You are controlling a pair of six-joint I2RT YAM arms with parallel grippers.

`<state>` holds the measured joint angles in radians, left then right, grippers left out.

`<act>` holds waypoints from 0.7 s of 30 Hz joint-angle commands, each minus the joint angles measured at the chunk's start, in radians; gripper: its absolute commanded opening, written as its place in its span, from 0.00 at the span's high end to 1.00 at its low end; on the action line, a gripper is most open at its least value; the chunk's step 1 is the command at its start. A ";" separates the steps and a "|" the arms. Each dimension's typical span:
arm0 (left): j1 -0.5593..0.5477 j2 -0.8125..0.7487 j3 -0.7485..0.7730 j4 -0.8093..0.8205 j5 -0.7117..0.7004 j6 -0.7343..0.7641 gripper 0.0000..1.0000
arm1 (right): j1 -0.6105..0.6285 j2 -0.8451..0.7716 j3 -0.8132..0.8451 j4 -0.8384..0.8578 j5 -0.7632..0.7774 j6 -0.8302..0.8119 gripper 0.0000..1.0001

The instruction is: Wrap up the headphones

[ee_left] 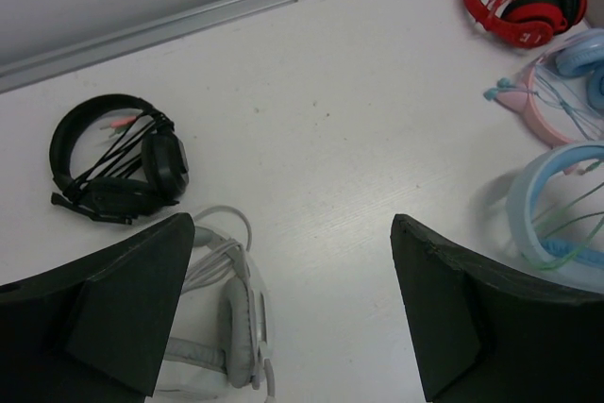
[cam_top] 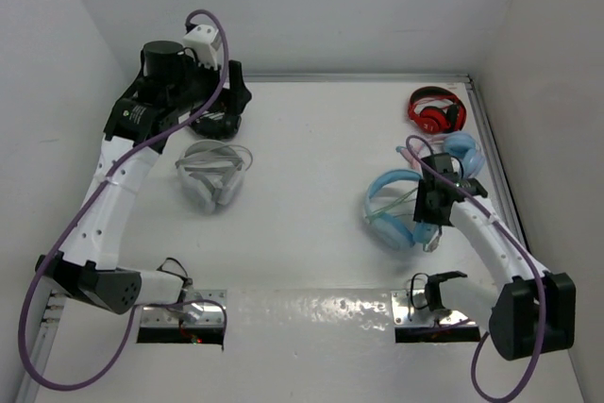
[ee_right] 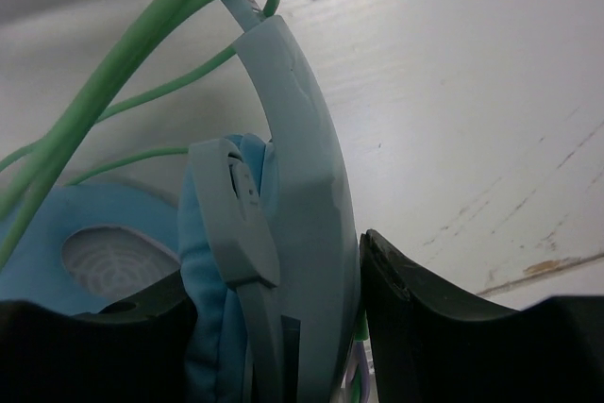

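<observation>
Headphones [ee_right: 294, 139] clamped in R pincer [ee_right: 274, 276], lower part cut off; L pincer [ee_left: 293, 233] apart.

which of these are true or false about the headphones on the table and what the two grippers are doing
1. The right gripper is closed on the headband of the large light-blue over-ear headphones. True.
2. The left gripper holds the black wired headphones. False: it is open with nothing between its fingers, and that pair lies on the table.
3. The glossy red headphones lie near the table's far right corner. True.
4. The thin pale-green cable is wound tightly round the headband. False: it hangs in loose loops.
5. The grey-white padded headphones lie on the right half. False: they lie on the left, near the black pair.
</observation>
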<state>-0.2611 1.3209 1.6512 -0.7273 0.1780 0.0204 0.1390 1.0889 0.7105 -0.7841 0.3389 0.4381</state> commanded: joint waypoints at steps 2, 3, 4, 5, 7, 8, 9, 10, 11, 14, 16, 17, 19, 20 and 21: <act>0.002 -0.029 -0.030 0.060 0.044 -0.011 0.17 | -0.012 -0.006 -0.052 0.058 0.002 0.070 1.00; 0.002 -0.031 -0.031 0.062 0.051 -0.011 0.17 | -0.012 0.006 -0.051 0.063 0.018 0.079 1.00; 0.003 -0.031 -0.034 0.066 0.052 -0.011 0.17 | -0.012 0.020 -0.042 0.066 0.028 0.079 1.00; 0.002 -0.032 -0.037 0.068 0.052 -0.011 0.17 | -0.012 0.057 -0.039 0.074 0.037 0.079 1.00; 0.002 -0.034 -0.041 0.074 0.055 -0.040 0.17 | -0.012 0.089 -0.039 0.101 0.061 0.086 1.00; 0.002 -0.035 -0.044 0.074 0.057 -0.040 0.17 | -0.012 0.118 -0.043 0.127 0.069 0.088 1.00; 0.002 -0.037 -0.044 0.077 0.058 -0.040 0.17 | -0.012 0.130 -0.049 0.141 0.098 0.102 1.00; 0.002 -0.040 -0.048 0.077 0.058 -0.042 0.17 | -0.010 0.141 -0.066 0.163 0.116 0.111 1.00; 0.002 -0.042 -0.050 0.077 0.058 -0.042 0.17 | -0.012 0.160 -0.074 0.172 0.130 0.114 0.95; 0.002 -0.045 -0.057 0.075 0.057 -0.042 0.17 | -0.012 0.177 -0.094 0.187 0.184 0.137 0.80; 0.002 -0.046 -0.060 0.075 0.057 -0.043 0.17 | -0.012 0.177 -0.109 0.206 0.213 0.142 0.65; 0.002 -0.045 -0.062 0.077 0.057 -0.043 0.17 | -0.012 0.177 -0.112 0.212 0.219 0.142 0.60; 0.002 -0.043 -0.065 0.075 0.058 -0.043 0.17 | -0.012 0.174 -0.111 0.221 0.221 0.139 0.59; 0.002 -0.043 -0.065 0.074 0.057 -0.042 0.17 | -0.012 0.169 -0.109 0.229 0.210 0.122 0.61; 0.002 -0.043 -0.064 0.072 0.057 -0.039 0.17 | -0.012 0.157 -0.109 0.236 0.200 0.114 0.71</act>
<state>-0.2611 1.3087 1.5867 -0.6922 0.2256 -0.0093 0.1326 1.2705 0.5945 -0.6136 0.4934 0.5522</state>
